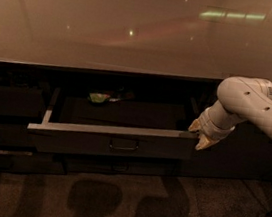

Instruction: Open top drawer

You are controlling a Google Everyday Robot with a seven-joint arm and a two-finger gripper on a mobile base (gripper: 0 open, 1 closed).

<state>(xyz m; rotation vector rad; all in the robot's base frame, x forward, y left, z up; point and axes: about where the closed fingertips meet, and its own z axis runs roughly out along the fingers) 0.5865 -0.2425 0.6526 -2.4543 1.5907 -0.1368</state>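
Observation:
The top drawer [86, 141] stands pulled out from under the counter. Its dark grey front has a small rectangular centre pull [124, 144] and a pale top edge, and a pale side rail [50, 107] shows on the left. The dark interior is exposed, with a small green item [97, 97] lying at the back. My gripper [199, 135] sits at the right end of the drawer front, touching its top corner. The white arm [257, 107] reaches in from the right.
A glossy beige countertop [137, 30] overhangs the drawers. Below the open drawer is a shorter dark drawer front [117, 166]. Dark cabinet fronts flank both sides. Brown carpet [122, 204] covers the floor in front, crossed by shadows.

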